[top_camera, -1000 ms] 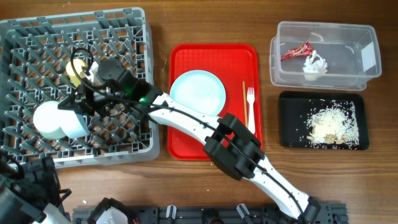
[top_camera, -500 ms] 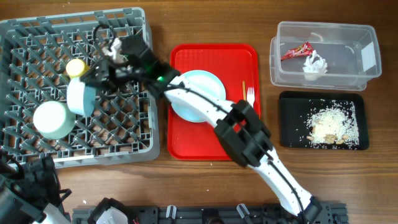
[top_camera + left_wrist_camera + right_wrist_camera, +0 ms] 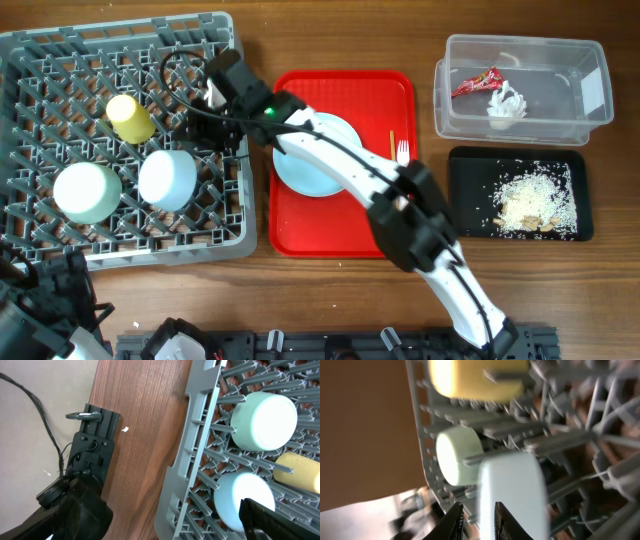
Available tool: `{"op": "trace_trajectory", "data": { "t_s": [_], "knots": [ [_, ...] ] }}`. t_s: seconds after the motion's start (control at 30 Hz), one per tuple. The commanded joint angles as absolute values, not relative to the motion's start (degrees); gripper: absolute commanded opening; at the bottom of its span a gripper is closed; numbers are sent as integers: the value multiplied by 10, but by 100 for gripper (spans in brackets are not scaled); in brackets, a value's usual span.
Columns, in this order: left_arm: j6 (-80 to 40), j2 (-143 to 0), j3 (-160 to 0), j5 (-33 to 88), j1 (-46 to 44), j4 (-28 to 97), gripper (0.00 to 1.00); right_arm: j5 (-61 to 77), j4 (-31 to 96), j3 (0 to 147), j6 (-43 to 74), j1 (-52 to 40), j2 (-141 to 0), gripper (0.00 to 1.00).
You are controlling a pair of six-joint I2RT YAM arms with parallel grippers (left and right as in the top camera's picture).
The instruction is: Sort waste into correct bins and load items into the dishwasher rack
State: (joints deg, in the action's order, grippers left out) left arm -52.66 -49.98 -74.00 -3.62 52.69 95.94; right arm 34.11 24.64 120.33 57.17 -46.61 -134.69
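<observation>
The grey dishwasher rack [image 3: 60, 50] fills the left of the overhead view. In it are the yellow cup [image 3: 130, 118], the pale green bowl [image 3: 87, 192] and the small white bowl [image 3: 167, 180], both bowls upside down. My right gripper [image 3: 200, 130] hovers over the rack's right part, slightly open and empty, apart from the white bowl [image 3: 512, 495]. The white plate [image 3: 318, 165] and the fork [image 3: 403, 160] lie on the red tray [image 3: 300, 230]. My left gripper [image 3: 165, 527] is open and empty beside the rack [image 3: 185, 460]. The right arm hides part of the plate.
The clear tub [image 3: 560, 125] at the back right holds the red wrapper [image 3: 477, 82] and the white napkin [image 3: 506, 102]. The black tray [image 3: 465, 195] in front of it holds rice scraps [image 3: 535, 200]. The left arm [image 3: 40, 300] is folded at the front left corner.
My right gripper carried the white bowl rightward over the rack, then let it go. The bowl now rests in the rack beside the green bowl, and the gripper has drawn back to the right.
</observation>
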Motion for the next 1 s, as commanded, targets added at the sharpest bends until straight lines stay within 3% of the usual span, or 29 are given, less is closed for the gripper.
{"op": "trace_trajectory", "data": {
  "t_s": [0.0,0.27,0.33,0.4,0.57,0.67,0.83,0.97],
  "knots": [
    [-530,-499,-741,-46,532,956,100,212,267,1214,464,-471,-1236,22],
    [-530,-499,-741,-46,532,956,100,153,309,1214,389,-512,-1235,20],
    [-530,-499,-741,-46,532,957,100,110,342,1214,388,-515,-1231,27],
    [-530,-499,-741,-46,532,957,100,96,379,1214,383,-500,-1219,44],
    [-530,-499,-741,-31,531,957,100,94,521,1214,382,-395,-1138,69],
    [-527,-499,-741,27,531,965,100,94,600,1214,376,-316,-1084,99],
    [-469,-499,-741,144,531,965,100,91,733,1214,332,-239,-1068,100],
    [-469,-499,-741,106,531,965,100,18,799,1210,315,-238,-1099,98]
  ]
}}
